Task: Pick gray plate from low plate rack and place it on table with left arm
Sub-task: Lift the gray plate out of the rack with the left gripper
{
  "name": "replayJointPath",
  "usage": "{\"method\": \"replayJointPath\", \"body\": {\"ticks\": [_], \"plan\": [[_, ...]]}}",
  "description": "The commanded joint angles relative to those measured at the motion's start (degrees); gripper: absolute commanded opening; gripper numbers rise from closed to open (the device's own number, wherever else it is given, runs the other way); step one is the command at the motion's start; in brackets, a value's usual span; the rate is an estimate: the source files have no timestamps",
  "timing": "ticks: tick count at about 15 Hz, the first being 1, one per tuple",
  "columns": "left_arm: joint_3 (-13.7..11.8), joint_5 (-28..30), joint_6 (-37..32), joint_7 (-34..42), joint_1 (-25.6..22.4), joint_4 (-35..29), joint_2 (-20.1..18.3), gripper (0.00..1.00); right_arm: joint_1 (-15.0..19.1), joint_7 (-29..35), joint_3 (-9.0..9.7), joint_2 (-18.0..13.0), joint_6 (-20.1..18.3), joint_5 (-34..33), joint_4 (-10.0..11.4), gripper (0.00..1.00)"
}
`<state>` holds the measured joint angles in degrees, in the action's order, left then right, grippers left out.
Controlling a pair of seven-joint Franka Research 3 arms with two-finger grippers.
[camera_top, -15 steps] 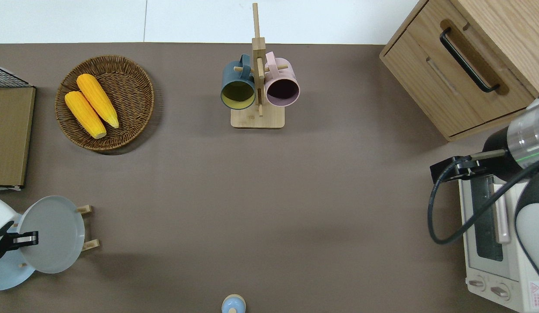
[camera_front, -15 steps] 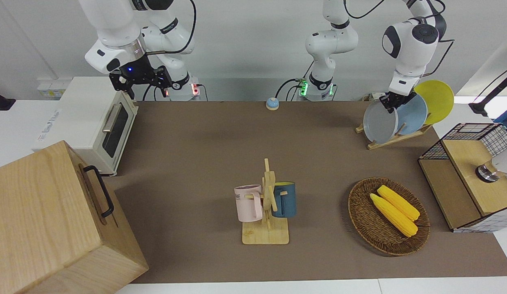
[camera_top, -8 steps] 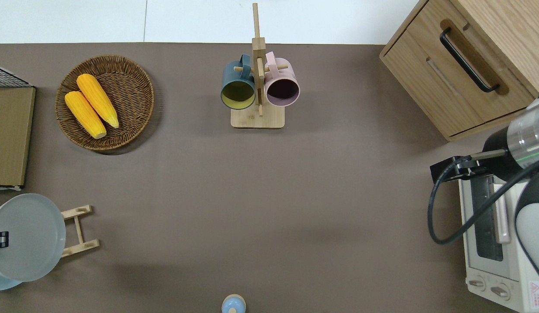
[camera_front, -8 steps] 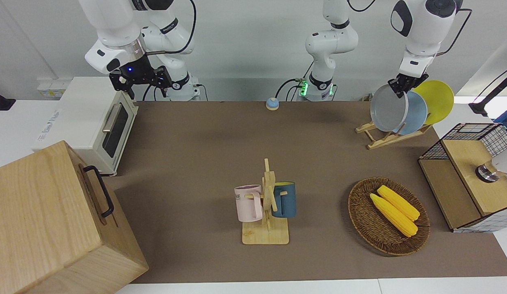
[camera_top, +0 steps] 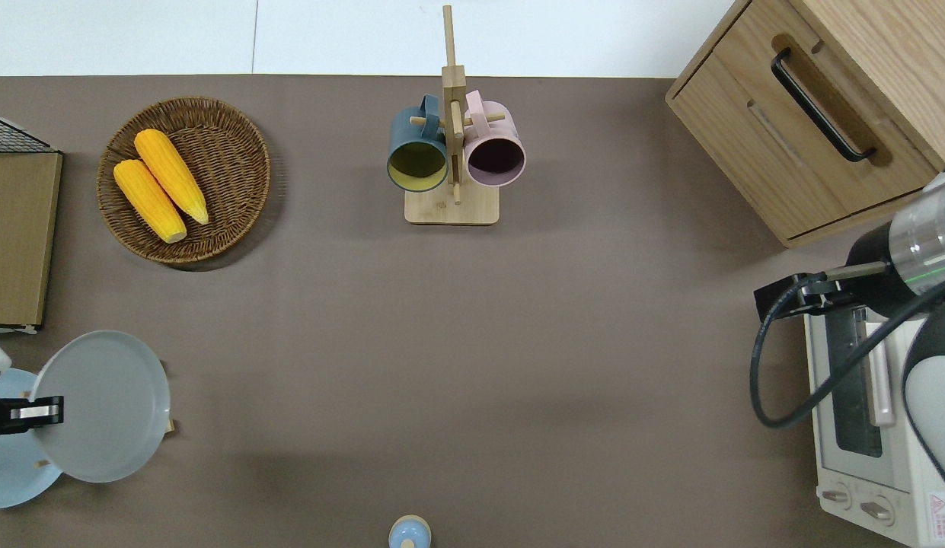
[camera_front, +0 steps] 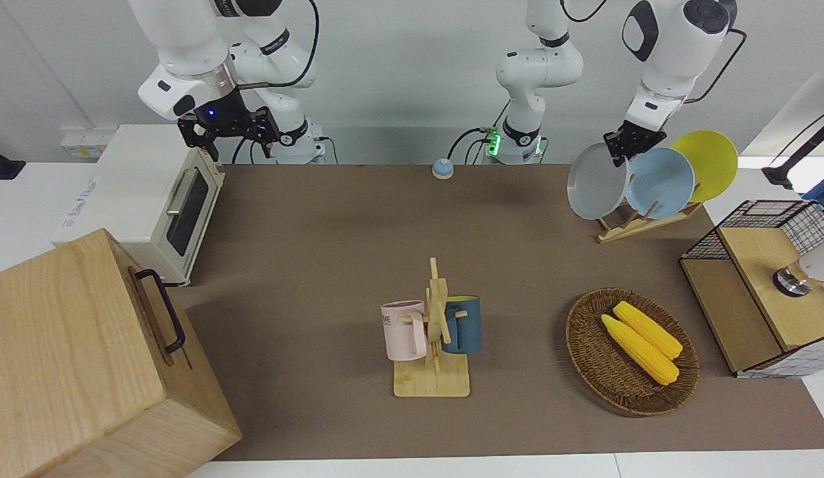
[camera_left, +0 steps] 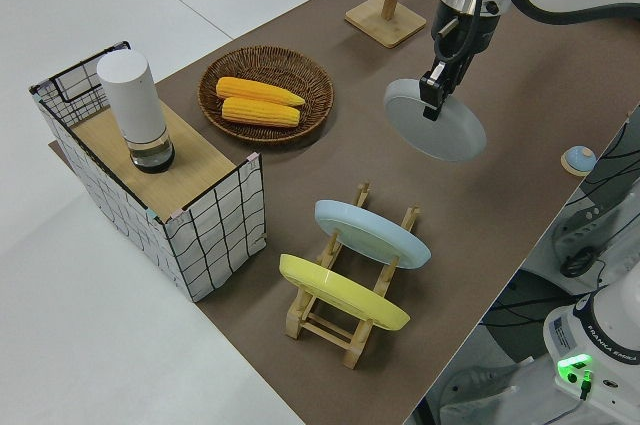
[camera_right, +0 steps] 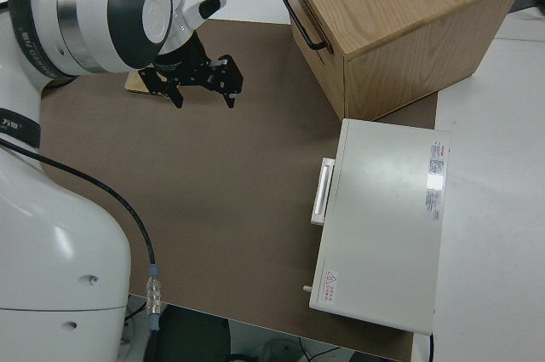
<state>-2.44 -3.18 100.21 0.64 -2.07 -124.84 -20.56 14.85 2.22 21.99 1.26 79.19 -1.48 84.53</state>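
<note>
My left gripper (camera_front: 629,145) is shut on the rim of the gray plate (camera_front: 596,182) and holds it tilted in the air, clear of the low plate rack (camera_front: 639,223). In the overhead view the plate (camera_top: 100,406) is over the rack's end toward the table's middle. The left side view shows the plate (camera_left: 436,122) hanging from the gripper (camera_left: 432,102), apart from the rack (camera_left: 345,317). The light blue plate (camera_front: 661,183) and the yellow plate (camera_front: 708,161) stand in the rack. The brown table (camera_front: 332,252) lies below. My right gripper (camera_right: 201,88) is parked, open.
A wicker basket (camera_top: 236,171) with two corn cobs lies farther from the robots than the rack. A mug stand (camera_top: 451,205) holds two mugs mid-table. A wire crate (camera_front: 757,279), a toaster oven (camera_front: 156,199), a wooden box (camera_front: 86,358) and a small blue bell (camera_front: 442,168) are around.
The left gripper lifted the gray plate up out of the rack, then carried it toward the table's middle. The right arm has not moved.
</note>
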Motion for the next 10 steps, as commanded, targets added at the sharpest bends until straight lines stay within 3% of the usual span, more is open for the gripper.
{"method": "replayJointPath", "body": {"ticks": [1, 6, 10], "plan": [[-0.63, 7.55, 0.69, 0.15, 4.43, -0.58, 1.75, 0.13, 1.32, 0.68, 1.21, -0.12, -0.62, -0.37, -0.33, 0.983], [-0.63, 17.49, 2.27, 1.02, 7.95, -1.19, 3.59, 0.13, 1.32, 0.68, 1.13, -0.12, -0.62, -0.37, -0.41, 0.983], [-0.72, 23.82, 2.45, 8.12, 7.69, -1.72, 5.26, 0.13, 1.32, 0.68, 1.21, -0.2, -0.62, -0.37, -0.41, 0.983]]}}
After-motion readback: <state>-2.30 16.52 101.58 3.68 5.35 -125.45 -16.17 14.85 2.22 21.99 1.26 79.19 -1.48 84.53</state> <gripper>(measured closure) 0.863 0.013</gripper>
